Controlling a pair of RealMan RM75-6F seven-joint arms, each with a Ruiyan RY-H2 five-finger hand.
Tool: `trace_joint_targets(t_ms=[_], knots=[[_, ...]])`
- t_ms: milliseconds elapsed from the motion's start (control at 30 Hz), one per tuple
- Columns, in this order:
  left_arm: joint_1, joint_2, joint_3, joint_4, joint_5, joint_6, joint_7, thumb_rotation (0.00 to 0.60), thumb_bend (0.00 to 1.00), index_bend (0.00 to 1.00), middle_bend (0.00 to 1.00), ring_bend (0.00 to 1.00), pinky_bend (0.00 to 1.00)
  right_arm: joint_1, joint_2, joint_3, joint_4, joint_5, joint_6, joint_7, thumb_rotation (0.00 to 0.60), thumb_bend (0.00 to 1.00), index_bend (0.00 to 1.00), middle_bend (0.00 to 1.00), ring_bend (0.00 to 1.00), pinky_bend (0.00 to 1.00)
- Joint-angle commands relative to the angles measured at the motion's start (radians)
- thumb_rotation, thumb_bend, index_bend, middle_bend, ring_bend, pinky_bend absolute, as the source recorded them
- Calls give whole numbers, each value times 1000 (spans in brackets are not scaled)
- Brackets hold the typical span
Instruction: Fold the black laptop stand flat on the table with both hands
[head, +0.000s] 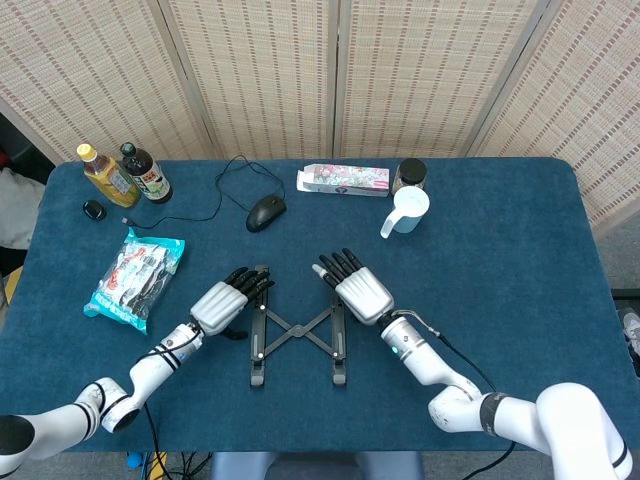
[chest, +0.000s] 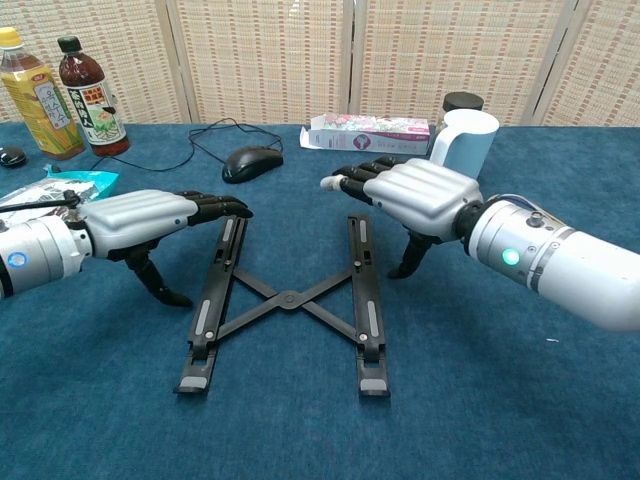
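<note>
The black laptop stand (head: 296, 333) (chest: 288, 298) lies spread on the blue table, two long rails joined by an X-shaped cross brace. My left hand (head: 226, 300) (chest: 150, 220) hovers palm down just outside the left rail, its fingertips reaching over the rail's far end and its thumb pointing down at the cloth. My right hand (head: 358, 290) (chest: 412, 196) hovers palm down beside the right rail's far end, fingers stretched out, thumb hanging down to the right of the rail. Neither hand holds anything.
At the back stand a black mouse (head: 265, 212) with its cable, a flat printed box (head: 343, 180), a white mug (head: 408, 210) and a dark jar (head: 410, 173). Two bottles (head: 124, 175) stand far left, with a snack bag (head: 135, 278) nearer.
</note>
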Motion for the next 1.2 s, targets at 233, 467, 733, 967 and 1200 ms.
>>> trace_joint_targets(t_ms=[233,467,733,967,1200], knots=[[-4,-4,1,1,-5,-4,-2,600,109,0,0,0,7,12,-53,-8,65,-33,12,20,600,0,0,0,0,0],[-8,-5,4,-1,-9,-13,-8,600,108,0,0,0,7,18,-95,-12,123,-66,39,62,600,0,0,0,0,0],[-14,-1,5,-7,-11,-19,-6,600,108,0,0,0,7,25,-129,-6,164,-90,67,94,600,0,0,0,0,0],[-21,0,4,-16,-8,-17,-6,600,108,0,0,0,7,38,-152,5,181,-99,76,102,600,0,0,0,0,0],[-32,6,3,-32,-3,-21,-3,600,108,0,0,0,8,52,-175,17,197,-106,84,104,600,0,0,0,0,0]])
